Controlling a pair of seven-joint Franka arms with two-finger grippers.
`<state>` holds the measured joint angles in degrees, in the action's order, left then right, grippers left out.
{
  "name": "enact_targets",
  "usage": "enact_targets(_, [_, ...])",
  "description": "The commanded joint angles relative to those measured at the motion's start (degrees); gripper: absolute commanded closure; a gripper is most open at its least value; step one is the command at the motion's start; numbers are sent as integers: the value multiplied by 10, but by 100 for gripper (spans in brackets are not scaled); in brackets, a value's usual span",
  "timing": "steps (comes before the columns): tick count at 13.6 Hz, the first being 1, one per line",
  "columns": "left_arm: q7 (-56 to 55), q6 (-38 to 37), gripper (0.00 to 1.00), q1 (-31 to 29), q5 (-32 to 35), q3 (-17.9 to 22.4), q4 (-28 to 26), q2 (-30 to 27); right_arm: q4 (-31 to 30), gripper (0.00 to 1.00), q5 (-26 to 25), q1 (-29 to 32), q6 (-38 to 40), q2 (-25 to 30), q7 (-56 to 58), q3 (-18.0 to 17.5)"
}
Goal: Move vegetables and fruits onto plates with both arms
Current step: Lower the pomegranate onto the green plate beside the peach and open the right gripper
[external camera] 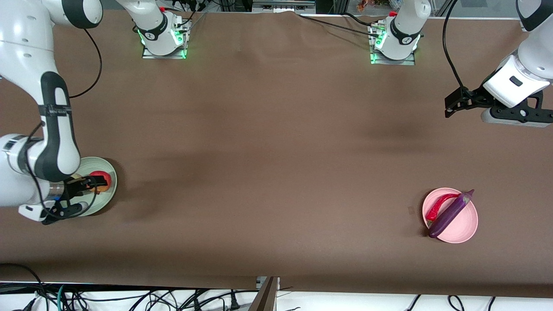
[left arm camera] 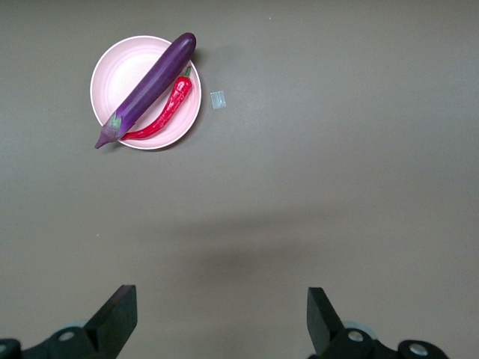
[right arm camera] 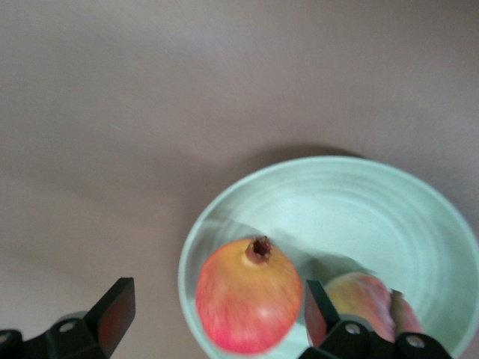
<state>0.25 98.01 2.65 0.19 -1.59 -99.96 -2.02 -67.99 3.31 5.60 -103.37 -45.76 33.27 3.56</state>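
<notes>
I have the right gripper low over the pale green plate at the right arm's end of the table, jaws apart; in the right wrist view the red pomegranate-like fruit sits in the plate between the two fingers, and I cannot tell whether either pad touches it; the peach lies in the same plate just beside the fruit, partly hidden by one finger.

My left gripper hangs in the air over bare table at the left arm's end, jaws spread wide with nothing between them; the left wrist view shows its fingers well apart from the pale pink plate; on that plate the eggplant lies across the rim with both ends overhanging; the chili pepper rests alongside it, touching.
</notes>
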Motion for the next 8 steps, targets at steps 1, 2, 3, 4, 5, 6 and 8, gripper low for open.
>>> enact_targets(1, [2, -11, 0, 0, -9, 1, 17, 6, 65, 0, 5, 1, 80, 13, -14, -15])
enact_targets(2, [2, -11, 0, 0, -9, 1, 17, 6, 79, 0, 5, 1, 103, 16, -46, -23])
enact_targets(3, [2, -11, 0, 0, -8, 1, 17, 6, 82, 0, 5, 1, 120, 32, -80, -34])
enact_targets(4, [2, -11, 0, 0, -8, 1, 17, 6, 82, 0, 5, 0, 131, 52, -113, -43])
enact_targets(5, [3, -11, 0, 0, -8, 1, 17, 6, 82, 0, 4, -4, 146, 70, -150, -48])
enact_targets(6, [3, -11, 0, 0, -8, 1, 17, 6, 81, 0, 4, -13, 160, 84, -188, -49])
enact_targets(8, [2, -11, 0, 2, -6, 1, 18, 6, 42, 0, 3, -24, 185, 142, -283, -50])
